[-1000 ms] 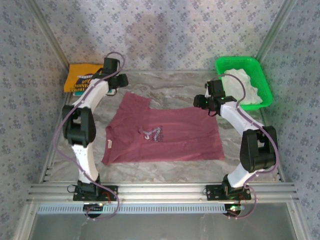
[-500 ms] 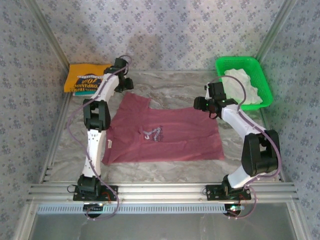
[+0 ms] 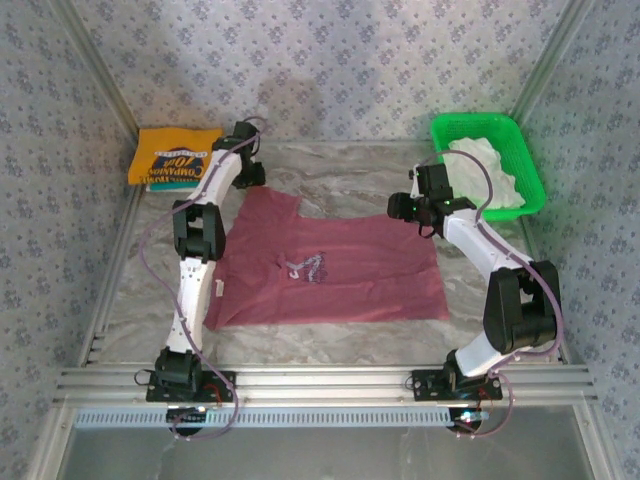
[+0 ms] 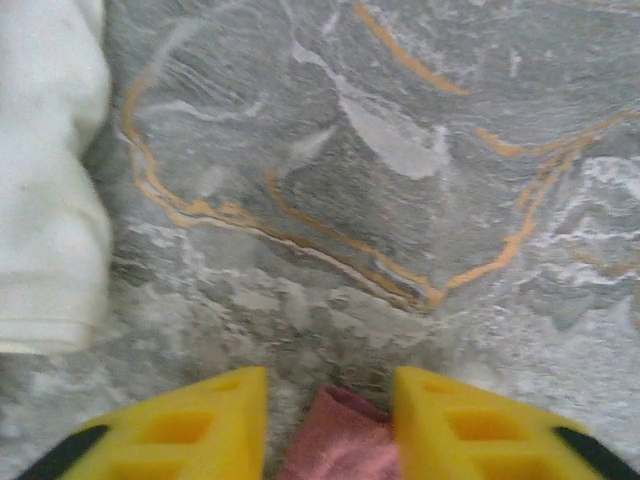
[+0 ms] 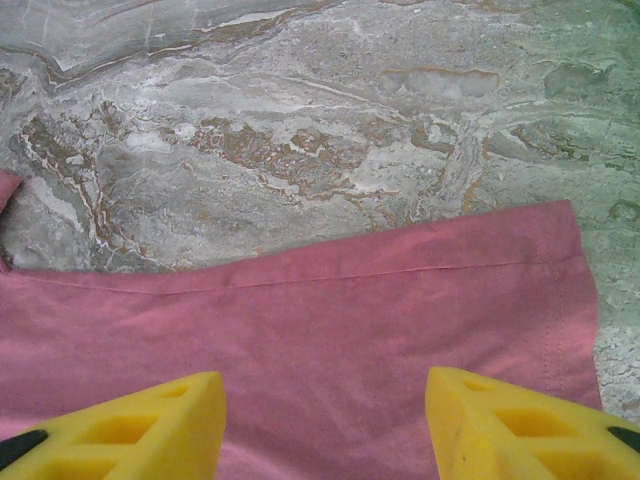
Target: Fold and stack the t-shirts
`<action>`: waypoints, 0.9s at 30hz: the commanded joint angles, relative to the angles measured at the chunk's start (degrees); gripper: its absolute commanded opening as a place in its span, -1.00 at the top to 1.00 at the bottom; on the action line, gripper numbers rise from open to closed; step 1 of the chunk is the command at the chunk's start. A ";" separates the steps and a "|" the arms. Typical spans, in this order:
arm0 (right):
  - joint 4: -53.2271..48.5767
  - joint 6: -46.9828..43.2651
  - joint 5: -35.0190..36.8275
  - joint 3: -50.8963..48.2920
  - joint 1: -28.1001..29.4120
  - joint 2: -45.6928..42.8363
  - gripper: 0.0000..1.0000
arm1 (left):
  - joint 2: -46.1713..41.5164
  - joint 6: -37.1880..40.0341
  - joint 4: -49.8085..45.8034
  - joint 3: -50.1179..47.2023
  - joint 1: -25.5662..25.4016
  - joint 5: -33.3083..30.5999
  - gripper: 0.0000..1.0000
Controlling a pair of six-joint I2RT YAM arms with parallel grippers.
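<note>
Now the left gripper (image 4: 330, 395) is straddling a corner of the maroon t-shirt (image 4: 340, 452) at bottom centre, though whether it is pinching I cannot tell. The right gripper (image 5: 322, 390) is hovering spread over the shirt's edge.

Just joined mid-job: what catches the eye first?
A maroon shirt lies spread flat mid-table, its far-left corner between the fingers of the left gripper, the right gripper open above its far-right corner. A yellow shirt sits far left; a green basket of white cloth far right.
</note>
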 commanded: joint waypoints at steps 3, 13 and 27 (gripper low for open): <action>-0.65 -0.96 0.40 0.00 -1.23 -0.62 -0.14 | 0.69 0.71 -2.55 1.37 -0.62 1.57 0.75; -1.99 -0.52 0.93 1.51 -3.06 1.77 -0.19 | -7.40 1.00 1.53 -3.70 -1.98 1.57 1.00; -17.94 1.66 0.16 17.91 -7.57 17.85 -0.15 | -36.22 -0.87 27.74 -43.74 -3.13 0.81 1.00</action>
